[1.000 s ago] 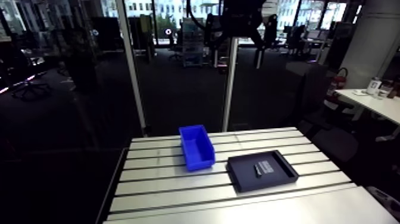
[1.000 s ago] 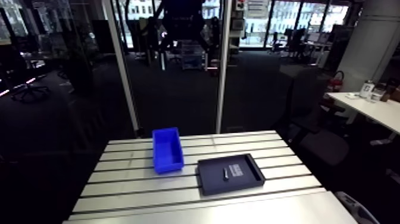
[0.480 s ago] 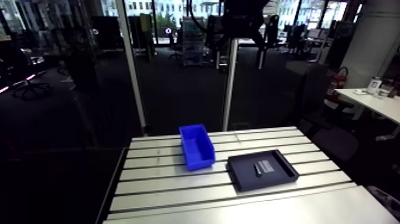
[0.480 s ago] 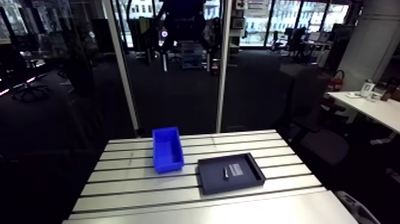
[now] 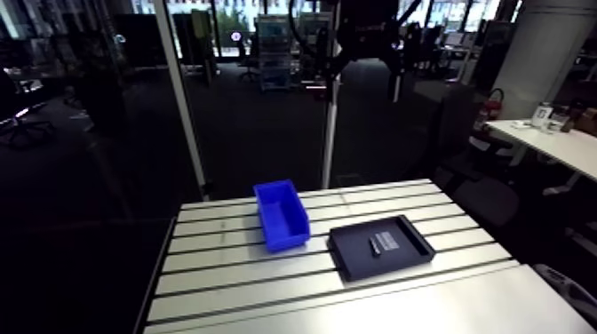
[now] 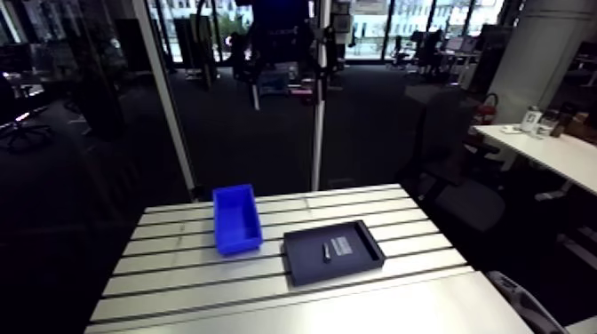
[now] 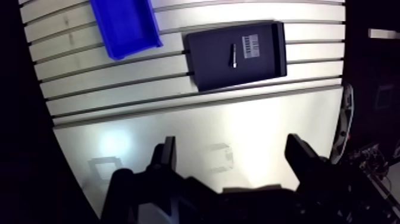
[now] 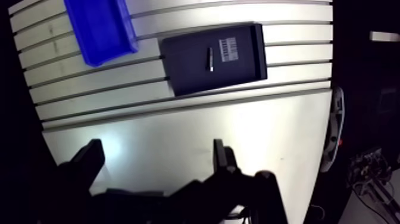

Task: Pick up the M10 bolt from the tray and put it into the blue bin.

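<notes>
Fingers point(image 7: 166, 159) spread wide, holding nothing, high over the smooth near part of the table point(image 7: 178, 128). Ahead of them, on the slotted part, black tray point(image 7: 205, 74) lies flat. M10 bolt point(image 7: 234, 55) lies on its side near the tray's middle, just beside a white label point(image 7: 254, 44), apart from the tray walls. Blue bin point(image 7: 122, 24) sits farther ahead, toward the table's far edge, beside the tray's corner with a small gap, open side up. Two upright poles point(image 5: 330, 133) stand behind the far edge.
</notes>
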### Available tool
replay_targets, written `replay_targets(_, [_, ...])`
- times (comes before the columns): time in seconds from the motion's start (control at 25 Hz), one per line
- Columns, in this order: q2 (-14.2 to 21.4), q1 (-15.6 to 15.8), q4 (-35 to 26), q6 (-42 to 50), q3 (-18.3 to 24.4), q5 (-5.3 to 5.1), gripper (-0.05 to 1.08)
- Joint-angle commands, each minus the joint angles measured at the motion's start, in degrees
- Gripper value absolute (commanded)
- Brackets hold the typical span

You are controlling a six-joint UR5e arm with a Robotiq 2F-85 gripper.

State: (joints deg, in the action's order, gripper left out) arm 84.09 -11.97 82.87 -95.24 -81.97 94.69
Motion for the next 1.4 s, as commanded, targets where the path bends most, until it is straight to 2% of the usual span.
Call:
replay_targets(0.04, [-2.05, -3.06, 2.42, -3.33, -2.44, -0.16, 0.01])
replay_targets(0.24, [-3.11, -3.94, 7.61, -6.05, -5.43, -0.51, 0.01])
replay_targets(0.32, [-3.72, -4.38, 9.81, -7.55, -6.75, -1.57, 0.01])
replay_targets(0.44, [-3.9, -6.32, 13.32, -8.96, -8.51, -2.54, 0.01])
replay_targets(0.56, [-4.43, -8.25, 16.05, -10.8, -10.62, -4.56, 0.01])
replay_targets(0.64, [-5.57, -9.22, 17.54, -11.42, -11.59, -5.09, 0.01])
replay_targets(0.8, [-6.71, -9.57, 19.65, -11.5, -14.14, -4.91, 0.01])
replay_targets(0.92, [-6.71, -9.57, 23.96, -11.77, -16.86, -4.82, 0.01])
replay_targets(1.4, [-6.62, -10.54, 31.7, -11.33, -25.74, -5.0, 0.01])
